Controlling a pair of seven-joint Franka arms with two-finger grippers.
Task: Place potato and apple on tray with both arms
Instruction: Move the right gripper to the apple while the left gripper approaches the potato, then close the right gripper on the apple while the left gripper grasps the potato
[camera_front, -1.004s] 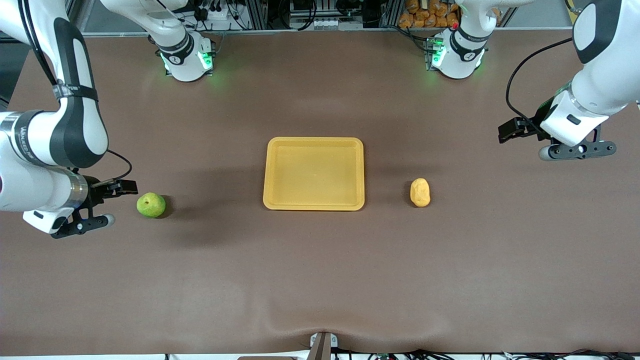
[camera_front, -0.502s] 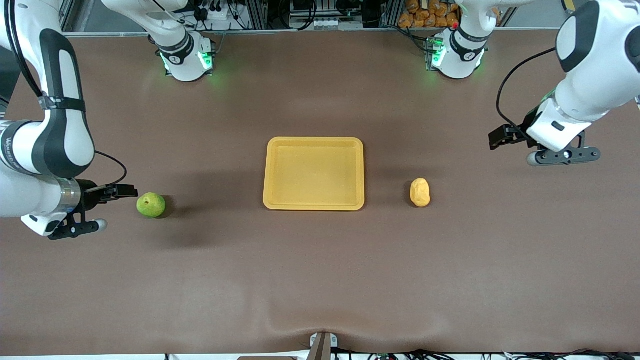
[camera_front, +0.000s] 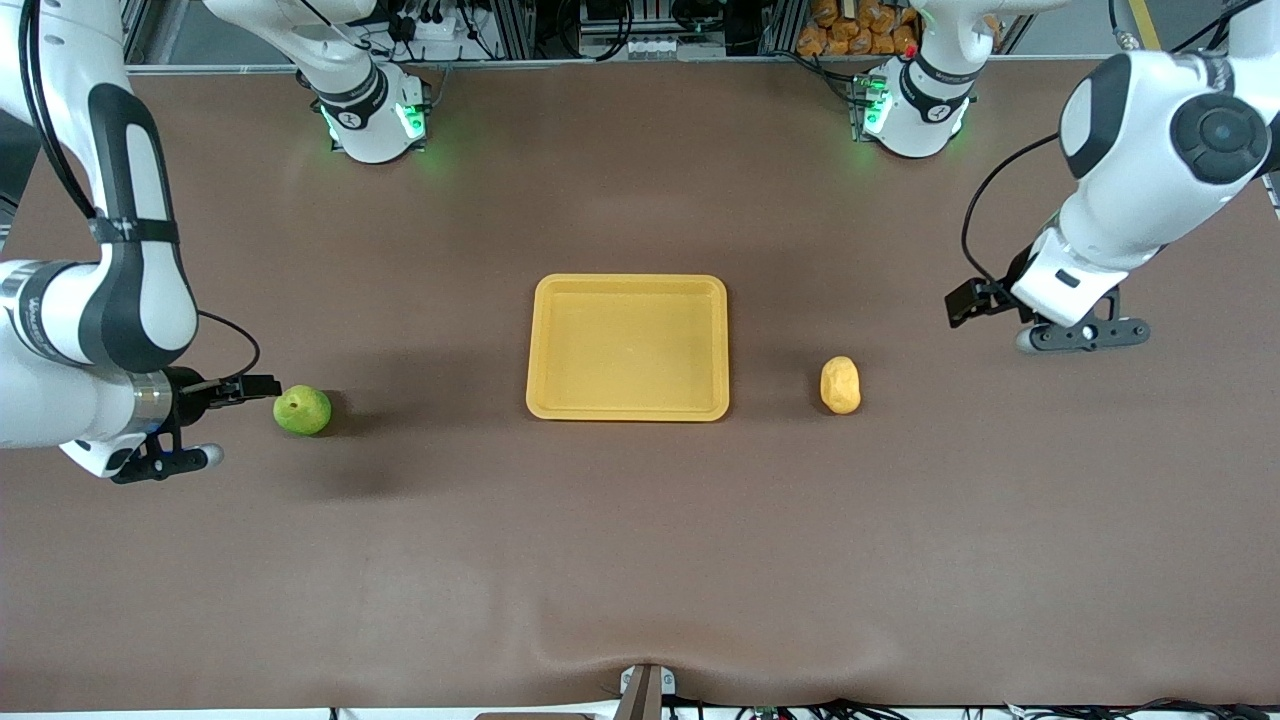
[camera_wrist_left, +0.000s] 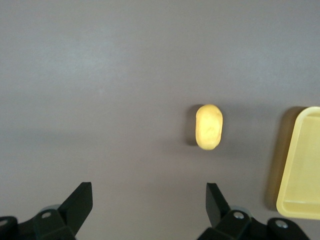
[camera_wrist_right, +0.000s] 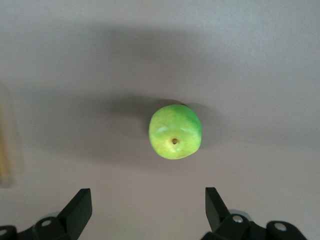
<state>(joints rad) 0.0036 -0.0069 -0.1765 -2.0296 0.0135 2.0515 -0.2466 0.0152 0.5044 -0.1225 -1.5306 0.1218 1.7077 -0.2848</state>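
- Progress nil: tray (camera_front: 627, 347) holds nothing; both items sit on the tabletop (camera_front: 640, 560).
- Apple (camera_front: 302, 410) lies toward the right arm's end, well apart from the tray; potato (camera_front: 840, 385) lies toward the left arm's end, near the tray.
- Right end effector (camera_wrist_right: 145, 212) released, fingers spread, over tabletop just beside the apple.
- Left end effector (camera_wrist_left: 149, 210) released, fingers spread, over tabletop, apart from the potato.
- Left to do: both grasps, both carries, both drops.
- Hidden: fingertips cut off in both wrist views; end effectors plainly visible under the wrists in the front view.

tray (camera_wrist_left: 300, 165): cut by frame edge | left tool (camera_wrist_left: 145, 210): fingertips only
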